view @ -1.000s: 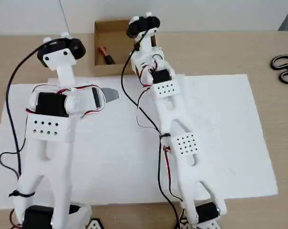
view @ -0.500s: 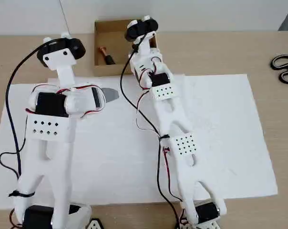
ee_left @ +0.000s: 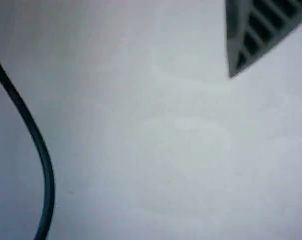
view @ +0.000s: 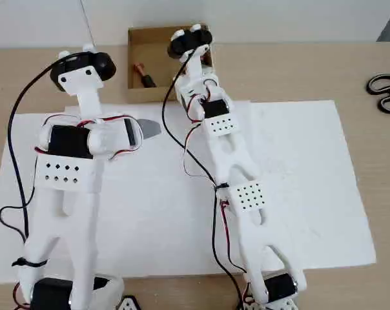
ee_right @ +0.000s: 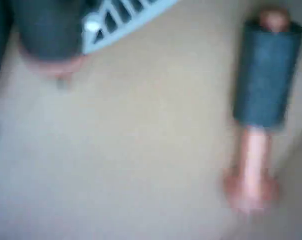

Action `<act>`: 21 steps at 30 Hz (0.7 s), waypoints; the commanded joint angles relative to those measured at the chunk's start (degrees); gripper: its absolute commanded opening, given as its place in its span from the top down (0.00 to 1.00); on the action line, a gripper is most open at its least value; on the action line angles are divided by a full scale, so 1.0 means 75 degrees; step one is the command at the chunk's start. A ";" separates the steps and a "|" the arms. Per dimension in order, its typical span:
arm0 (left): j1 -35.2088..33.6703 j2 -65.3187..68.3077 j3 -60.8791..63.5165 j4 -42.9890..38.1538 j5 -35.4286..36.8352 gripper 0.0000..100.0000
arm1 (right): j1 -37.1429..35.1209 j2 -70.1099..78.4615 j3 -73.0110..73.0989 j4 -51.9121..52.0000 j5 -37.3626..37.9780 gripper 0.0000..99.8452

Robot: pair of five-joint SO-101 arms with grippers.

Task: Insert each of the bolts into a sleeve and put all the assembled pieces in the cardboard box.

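Over the far cardboard box [view: 150,95], the right gripper [ee_right: 66,30] looks clamped on an assembled piece [ee_right: 43,47], with a finished piece [ee_right: 265,85] lying inside, so I reckon letting go comes next.

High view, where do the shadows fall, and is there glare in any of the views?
High view: soft, even light; faint shadows edge the arms on the paper; the box is dimmer inside; no glare. Left wrist view: paper evenly lit, no clear shadow by the cable. Right wrist view: sleeve and bolt evenly lit, no hard shadow, no glare.
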 commanded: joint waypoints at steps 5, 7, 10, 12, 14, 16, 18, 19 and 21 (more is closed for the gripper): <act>0.0094 -0.0270 -0.0029 -0.0070 -0.0117 0.69 | 0.0029 -0.0275 -0.1536 0.0779 0.0059 0.81; 0.0293 -0.0293 -0.0029 -0.0070 -0.0258 0.69 | 0.0076 -0.0522 -0.1547 0.1166 0.0059 0.81; 0.0668 -0.0305 -0.0041 -0.0281 -0.0293 0.69 | 0.0158 -0.1260 -0.1547 0.2116 0.0059 0.81; 0.0821 -0.0305 -0.0041 -0.0504 -0.0293 0.69 | 0.0182 -0.1881 -0.1547 0.2866 0.0023 0.81; 0.0973 -0.0305 -0.0053 -0.0656 -0.0305 0.69 | 0.0193 -0.2526 -0.1547 0.3792 0.0012 0.81; 0.1125 -0.0316 -0.0076 -0.0715 -0.0481 0.69 | 0.0182 -0.3264 -0.1547 0.4788 0.0012 0.81; 0.1266 -0.0481 -0.0100 -0.0750 -0.0610 0.69 | 0.0158 -0.4050 -0.1547 0.5808 0.0012 0.81; 0.1336 -0.0703 -0.0100 -0.0797 -0.0668 0.69 | 0.0158 -0.4460 -0.1547 0.6277 0.0035 0.81; 0.1407 -0.1360 -0.0041 -0.1055 -0.0867 0.69 | 0.0158 -0.5257 -0.1547 0.7179 0.0035 0.81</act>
